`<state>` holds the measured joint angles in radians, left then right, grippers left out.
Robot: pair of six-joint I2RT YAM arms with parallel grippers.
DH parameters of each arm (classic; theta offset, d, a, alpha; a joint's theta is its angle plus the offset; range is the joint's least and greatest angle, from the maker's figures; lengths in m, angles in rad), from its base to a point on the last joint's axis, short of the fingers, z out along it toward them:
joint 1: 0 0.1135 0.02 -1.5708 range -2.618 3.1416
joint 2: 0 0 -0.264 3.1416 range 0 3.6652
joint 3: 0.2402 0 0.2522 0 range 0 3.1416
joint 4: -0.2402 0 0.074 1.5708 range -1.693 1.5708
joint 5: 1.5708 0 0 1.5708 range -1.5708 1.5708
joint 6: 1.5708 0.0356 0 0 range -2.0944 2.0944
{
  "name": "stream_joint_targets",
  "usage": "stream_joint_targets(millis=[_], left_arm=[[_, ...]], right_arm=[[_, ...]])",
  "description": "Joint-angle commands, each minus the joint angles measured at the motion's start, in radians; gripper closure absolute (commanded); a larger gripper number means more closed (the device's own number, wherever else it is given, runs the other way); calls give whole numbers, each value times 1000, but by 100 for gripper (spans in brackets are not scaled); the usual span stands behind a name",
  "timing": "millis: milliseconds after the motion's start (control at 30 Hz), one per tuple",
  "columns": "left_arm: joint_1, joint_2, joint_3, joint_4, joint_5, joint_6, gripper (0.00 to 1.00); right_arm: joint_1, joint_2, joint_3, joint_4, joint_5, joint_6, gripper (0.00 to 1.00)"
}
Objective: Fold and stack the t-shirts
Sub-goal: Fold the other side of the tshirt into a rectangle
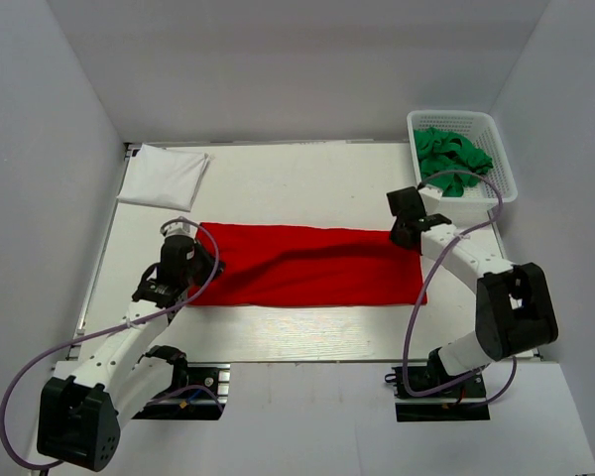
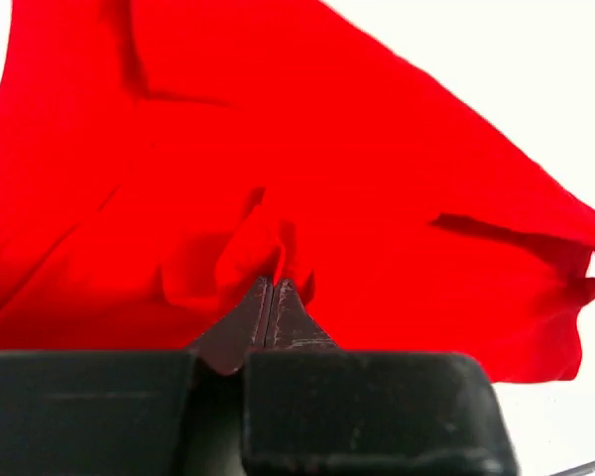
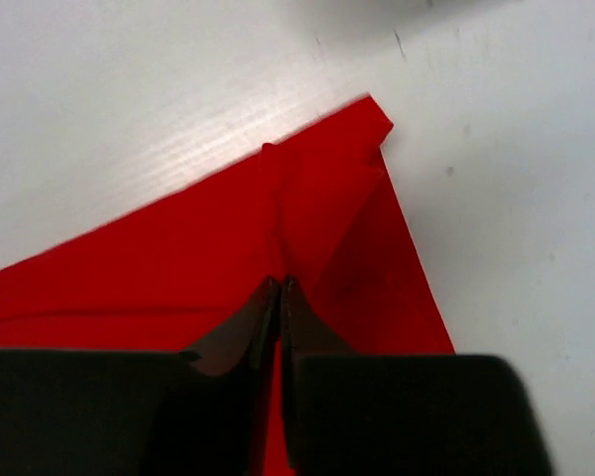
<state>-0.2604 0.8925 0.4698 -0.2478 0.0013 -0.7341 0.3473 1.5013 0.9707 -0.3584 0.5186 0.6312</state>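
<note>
Cloth this limp and light wants pinching at corners. My left jaws clamp the red t-shirt at its bunched left end; my right jaws, nearly closed, rest on its far-right corner.

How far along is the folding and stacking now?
Done: the white t-shirt lies folded at the far left corner. In hand: the red t-shirt is a long strip, left gripper and right gripper pinching its ends. Remaining: green t-shirts crumpled in the basket; nothing stacked.
</note>
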Motion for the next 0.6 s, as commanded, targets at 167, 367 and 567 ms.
stream_joint_targets(millis=[167, 367, 567], left_arm=[[-3, -9, 45, -250, 54, -30, 36], [-3, -49, 150, -390, -17, -8, 0], [-3, 126, 280, -227, -6, 47, 0]], right_arm=[[-2, -92, -173, -82, -17, 99, 31], [4, -191, -167, -215, 15, 108, 10], [10, -257, -92, -50, -153, -54, 10]])
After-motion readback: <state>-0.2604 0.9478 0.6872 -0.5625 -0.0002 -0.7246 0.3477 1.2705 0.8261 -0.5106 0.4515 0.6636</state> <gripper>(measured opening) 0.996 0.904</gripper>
